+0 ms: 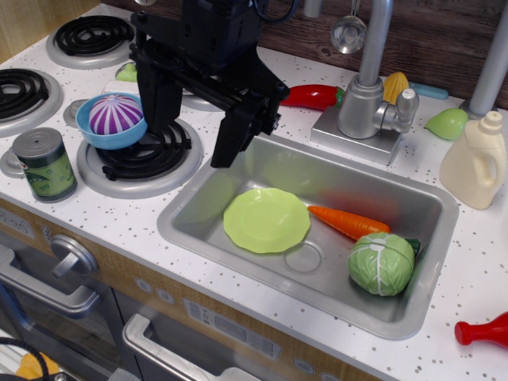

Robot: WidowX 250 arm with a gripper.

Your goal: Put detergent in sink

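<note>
observation.image, detergent [477, 165] well apart from gripper [190, 127]

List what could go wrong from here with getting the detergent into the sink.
1. The gripper is far left, the detergent far right; the tap stands between and may be hit.
2. The sink already holds a plate, carrot and cabbage; the jug could land on them and tip.

1. The sink [198, 208] is brushed steel-grey.
2. Inside it lie a lime-green plate [266, 220], an orange carrot [348, 221] and a pale green, white-veined cabbage [382, 263].
3. Right of it stands the cream-white detergent [475, 163].
4. Left of it, a blue bowl [111, 137] holds a purple-and-white striped ball [115, 114].
</note>
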